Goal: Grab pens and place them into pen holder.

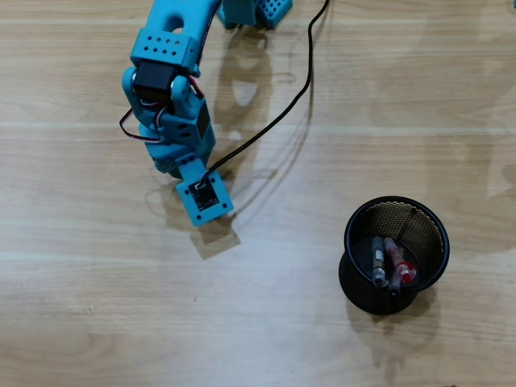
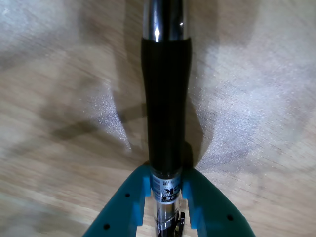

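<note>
Pens are split between two places. One black pen (image 2: 165, 113) with a shiny silver band sits clamped in the hand (image 2: 167, 190), whose teal fingers (image 2: 129, 200) press against its sides just below the black grip; in the wrist view it runs straight up the middle of the picture over the wooden desk (image 2: 256, 98). The hand itself cannot be seen from above, hidden under the blue arm (image 1: 173, 105) at upper left. Well apart from it, at lower right in the overhead view, stands the black mesh pen holder (image 1: 395, 254). Inside it lean a red pen (image 1: 398, 260) and a clear pen (image 1: 378, 264), close beside each other. A black cable (image 1: 300, 97) trails across the desk from the arm's wrist towards the far edge.
</note>
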